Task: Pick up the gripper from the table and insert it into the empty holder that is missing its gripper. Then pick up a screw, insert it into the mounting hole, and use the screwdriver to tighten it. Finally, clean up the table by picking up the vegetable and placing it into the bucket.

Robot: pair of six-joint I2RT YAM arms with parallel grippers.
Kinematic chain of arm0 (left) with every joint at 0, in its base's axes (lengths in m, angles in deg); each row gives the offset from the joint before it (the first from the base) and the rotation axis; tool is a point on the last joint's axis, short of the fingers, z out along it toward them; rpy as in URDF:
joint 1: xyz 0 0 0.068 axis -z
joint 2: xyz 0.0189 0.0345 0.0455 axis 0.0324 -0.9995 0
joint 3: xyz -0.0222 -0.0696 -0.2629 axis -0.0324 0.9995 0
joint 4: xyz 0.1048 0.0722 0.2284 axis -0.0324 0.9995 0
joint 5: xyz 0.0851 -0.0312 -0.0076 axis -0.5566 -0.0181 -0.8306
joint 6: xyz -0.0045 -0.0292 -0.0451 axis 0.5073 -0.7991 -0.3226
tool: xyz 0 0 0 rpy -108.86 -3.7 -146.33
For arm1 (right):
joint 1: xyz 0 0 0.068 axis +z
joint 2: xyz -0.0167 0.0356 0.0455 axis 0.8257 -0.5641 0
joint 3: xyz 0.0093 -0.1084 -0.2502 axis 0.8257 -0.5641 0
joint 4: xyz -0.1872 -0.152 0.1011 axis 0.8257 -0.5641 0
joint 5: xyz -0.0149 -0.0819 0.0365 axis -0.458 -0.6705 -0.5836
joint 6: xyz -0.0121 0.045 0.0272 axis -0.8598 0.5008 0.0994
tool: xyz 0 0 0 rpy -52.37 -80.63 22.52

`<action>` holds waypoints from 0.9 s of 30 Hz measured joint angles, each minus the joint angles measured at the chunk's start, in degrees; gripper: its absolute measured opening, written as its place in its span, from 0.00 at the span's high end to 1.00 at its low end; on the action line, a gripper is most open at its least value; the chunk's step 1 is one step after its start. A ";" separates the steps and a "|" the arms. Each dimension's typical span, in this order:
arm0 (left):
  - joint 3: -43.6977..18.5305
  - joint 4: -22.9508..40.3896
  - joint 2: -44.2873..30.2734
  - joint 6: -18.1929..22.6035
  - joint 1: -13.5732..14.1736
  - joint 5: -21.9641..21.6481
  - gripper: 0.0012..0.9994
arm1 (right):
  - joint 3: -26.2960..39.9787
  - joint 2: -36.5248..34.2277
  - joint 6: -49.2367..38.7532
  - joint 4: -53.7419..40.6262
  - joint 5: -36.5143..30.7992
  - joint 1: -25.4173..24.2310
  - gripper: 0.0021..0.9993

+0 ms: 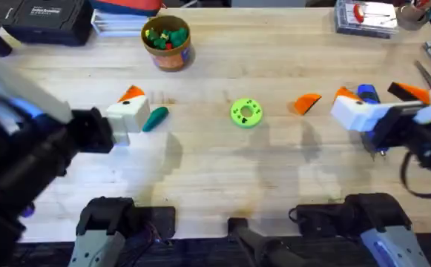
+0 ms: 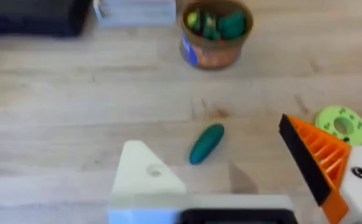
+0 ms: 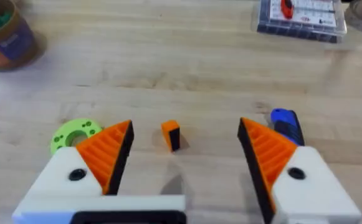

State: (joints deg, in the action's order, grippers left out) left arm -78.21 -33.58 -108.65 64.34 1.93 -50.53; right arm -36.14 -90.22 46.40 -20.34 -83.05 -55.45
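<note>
Nothing done yet. Loose gripper (image 1: pixel 306 103) lies on table, right of centre; holder (image 2: pixel 144 176) bare. Vegetable (image 1: pixel 155 119) still outside bucket (image 1: pixel 168 42). Both arms' fingers apart, empty.

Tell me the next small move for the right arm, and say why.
Probably lower the right tool toward the table until its open fingers straddle the loose orange wedge, then close. The wedge lies ungrasped on the table, in line with the gap between the fingers. The left arm's holder is bare, with no orange tip, so fetching the wedge comes first.
</note>
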 joint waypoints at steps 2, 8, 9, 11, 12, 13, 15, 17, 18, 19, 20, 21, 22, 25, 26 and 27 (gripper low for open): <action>-2.28 2.77 -4.14 0.00 0.00 0.74 0.07 | 4.30 -4.12 0.01 -3.18 0.00 0.00 0.01; -2.90 5.00 -10.55 -0.01 0.00 1.56 0.07 | 7.93 -10.42 0.01 -5.02 0.00 0.00 0.01; -2.90 5.02 -10.68 0.02 0.00 1.73 0.07 | 7.93 -10.78 0.02 -5.25 0.00 0.00 0.01; -2.90 4.92 -10.75 0.72 0.00 1.97 0.08 | 7.93 -11.08 0.01 -5.24 0.00 0.00 0.01; -2.90 4.69 -10.75 1.45 0.00 2.07 0.09 | 7.93 -11.06 0.02 -5.26 0.00 0.00 0.01; -2.90 4.38 -10.77 1.70 0.00 2.16 0.09 | 7.93 -11.03 0.00 -5.24 0.00 0.00 0.01; -2.90 4.01 -10.75 2.03 0.00 2.78 0.29 | 7.93 -11.03 0.02 -5.26 0.00 0.00 0.01; -2.90 3.61 -10.77 2.21 0.00 4.44 0.61 | 7.93 -11.03 0.00 -5.22 0.00 0.00 0.01; -2.90 3.27 -10.75 2.24 0.00 5.54 0.77 | 7.93 -11.03 0.02 -5.24 0.00 0.00 0.01; -2.90 2.86 -10.75 2.29 0.00 6.53 0.93 | 7.93 -11.03 0.02 -5.24 0.00 0.00 0.01; -2.90 2.17 -10.75 2.60 0.00 7.29 0.97 | 7.93 -11.03 0.00 -5.24 0.00 0.00 0.01; -2.90 1.21 -10.76 2.81 0.00 7.78 0.85 | 7.93 -11.05 0.01 -5.24 0.00 0.00 0.01; -2.90 -0.09 -10.75 2.84 0.00 8.37 0.68 | 7.93 -11.03 0.01 -5.24 0.00 0.00 0.01; -2.90 -2.93 -10.76 2.84 0.00 9.42 0.22 | 7.93 -11.03 0.01 -5.24 0.00 0.00 0.01; -2.90 -3.41 -10.75 2.76 0.00 9.79 0.07 | 7.93 -11.03 0.00 -5.24 0.00 0.00 0.01; -2.90 -3.51 -10.76 2.72 0.00 10.00 0.04 | 7.93 -11.04 0.00 -5.24 0.00 0.00 0.01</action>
State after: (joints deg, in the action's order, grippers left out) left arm -81.11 -37.09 -119.40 67.06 1.93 -40.52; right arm -28.21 -101.26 46.40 -25.58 -83.05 -55.45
